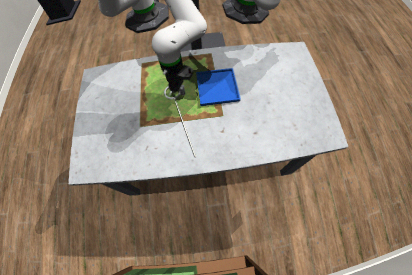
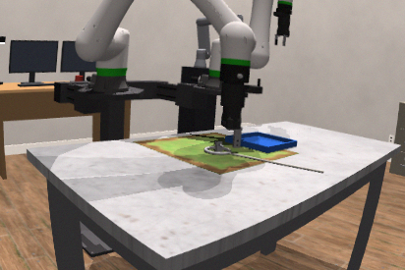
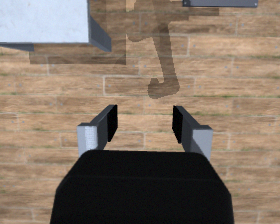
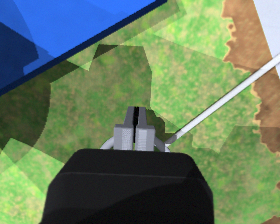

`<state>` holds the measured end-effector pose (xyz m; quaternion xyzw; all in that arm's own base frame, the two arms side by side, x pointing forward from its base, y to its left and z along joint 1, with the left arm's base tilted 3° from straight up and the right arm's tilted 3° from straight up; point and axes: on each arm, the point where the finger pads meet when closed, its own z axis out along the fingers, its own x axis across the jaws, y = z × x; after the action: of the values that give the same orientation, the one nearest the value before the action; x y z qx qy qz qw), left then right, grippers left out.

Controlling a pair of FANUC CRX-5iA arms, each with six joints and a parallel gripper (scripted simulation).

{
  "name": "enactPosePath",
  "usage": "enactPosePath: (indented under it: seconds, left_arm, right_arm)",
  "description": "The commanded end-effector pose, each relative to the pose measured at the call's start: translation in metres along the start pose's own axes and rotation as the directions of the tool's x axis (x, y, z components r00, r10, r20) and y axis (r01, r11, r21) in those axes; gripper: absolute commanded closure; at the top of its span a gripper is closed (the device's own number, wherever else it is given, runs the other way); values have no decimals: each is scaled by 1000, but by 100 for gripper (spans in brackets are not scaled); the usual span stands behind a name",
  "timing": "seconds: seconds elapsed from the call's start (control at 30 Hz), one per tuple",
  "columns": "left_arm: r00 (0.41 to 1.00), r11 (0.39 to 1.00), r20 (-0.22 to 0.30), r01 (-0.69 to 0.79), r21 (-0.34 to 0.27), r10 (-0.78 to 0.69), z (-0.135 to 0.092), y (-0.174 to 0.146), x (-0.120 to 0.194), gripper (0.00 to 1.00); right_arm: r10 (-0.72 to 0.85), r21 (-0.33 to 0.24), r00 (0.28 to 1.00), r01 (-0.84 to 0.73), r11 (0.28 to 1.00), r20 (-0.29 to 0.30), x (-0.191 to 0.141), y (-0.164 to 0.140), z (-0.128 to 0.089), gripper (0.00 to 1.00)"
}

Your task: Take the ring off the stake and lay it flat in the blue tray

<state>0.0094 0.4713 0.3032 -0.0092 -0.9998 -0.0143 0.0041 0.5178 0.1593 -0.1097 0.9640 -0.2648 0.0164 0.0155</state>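
Note:
The grey ring point(image 1: 166, 94) point(image 2: 208, 151) point(image 4: 108, 144) lies low on the green mat, around the short dark stake point(image 2: 218, 145). The right gripper point(image 2: 237, 145) point(image 4: 136, 111) is shut with nothing between its fingers; it points down close beside the ring, on the blue tray's side. Whether the fingertips touch the ring cannot be told. In the right wrist view the gripper body hides most of the ring and the stake. The blue tray point(image 1: 218, 87) point(image 2: 267, 141) point(image 4: 111, 25) shows no ring in it. The left gripper point(image 2: 280, 40) point(image 3: 145, 120) is open and empty, high behind the table.
A long thin pale rod point(image 1: 185, 130) point(image 2: 285, 164) point(image 4: 226, 100) runs from beside the ring across the mat point(image 1: 150, 118) point(image 2: 223, 168) onto the table point(image 1: 280, 115) point(image 2: 162, 231). The tray's raised rim stands close to the right gripper.

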Motion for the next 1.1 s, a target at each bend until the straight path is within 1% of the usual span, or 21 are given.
enactPosePath:
  seconds: [0.0,1.07]
  left_arm:
    - [1000,1000,0,0,-2,0,-1,0,0,0]
    - [1000,1000,0,0,-2,0,-1,0,0,0]
  right_arm:
    - [0,2,1000,0,1000,-1,1,-1,-1,100]
    - [0,2,1000,0,1000,-1,1,-1,7,100]
